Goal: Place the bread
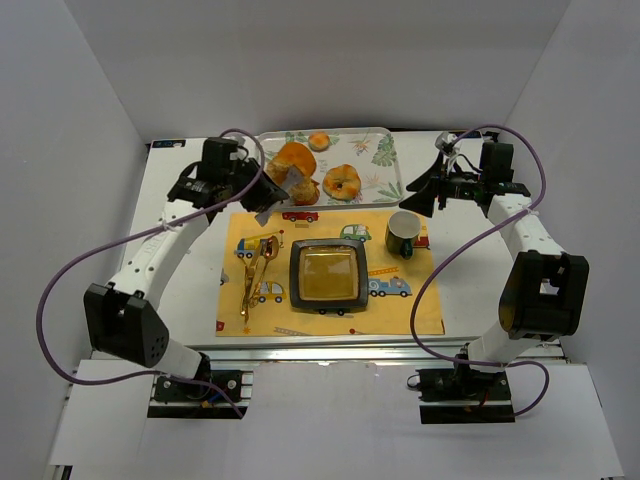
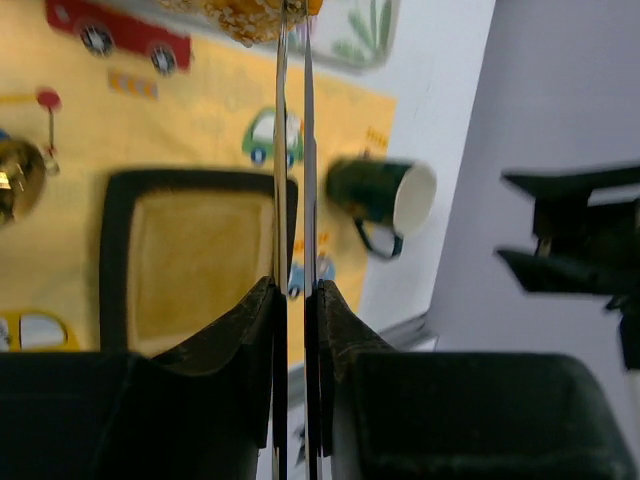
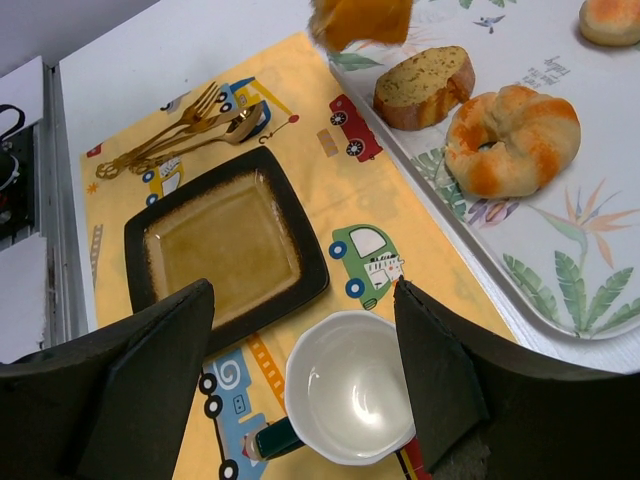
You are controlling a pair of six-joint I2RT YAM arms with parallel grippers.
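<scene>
Top external, white table (image 1: 205,300), walls (image 1: 300,60) (bread (image 1: 293,158) gripped)

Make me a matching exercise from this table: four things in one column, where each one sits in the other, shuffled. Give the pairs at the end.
Things
1. bread
2. ring-shaped pastry
3. mug
4. square plate

Places
A. in the middle of the placemat, nothing on it
B. lying on the leaf-print tray
C. pinched in the left claw
D. at the placemat's far right corner, empty inside

Pairs: 1-C, 2-B, 3-D, 4-A
</scene>
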